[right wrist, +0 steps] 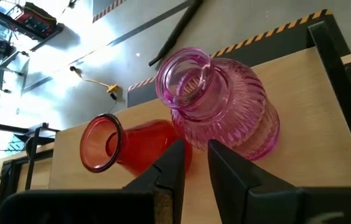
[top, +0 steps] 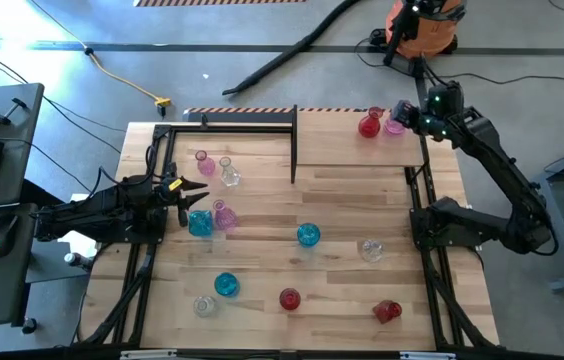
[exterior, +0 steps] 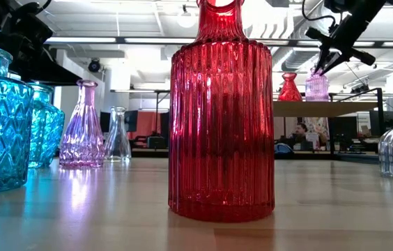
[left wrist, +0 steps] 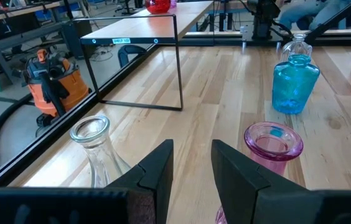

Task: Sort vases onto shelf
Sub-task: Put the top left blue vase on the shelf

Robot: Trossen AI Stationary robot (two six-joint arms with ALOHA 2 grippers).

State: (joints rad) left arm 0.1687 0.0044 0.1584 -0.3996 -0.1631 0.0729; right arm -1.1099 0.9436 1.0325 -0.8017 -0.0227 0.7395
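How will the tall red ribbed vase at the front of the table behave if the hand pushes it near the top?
The red ribbed vase looks like rigid glass, so probably fragile and slippery. It stands tall and upright, so a high push may tip it rather than slide it.

Both arms are dark, jointed and chunky, the right arm (top: 492,165) showing small green lights near its wrist, each gripper's fingers (left wrist: 157,171) black, angular and wedge-shaped.

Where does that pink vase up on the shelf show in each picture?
High view: pink vase at top right, on the shelf.
Low view: at upper right.
Left wrist view: partly visible at the top edge.
Right wrist view: centre, just past the right hand.
Shared landmark: the red vase beside it.
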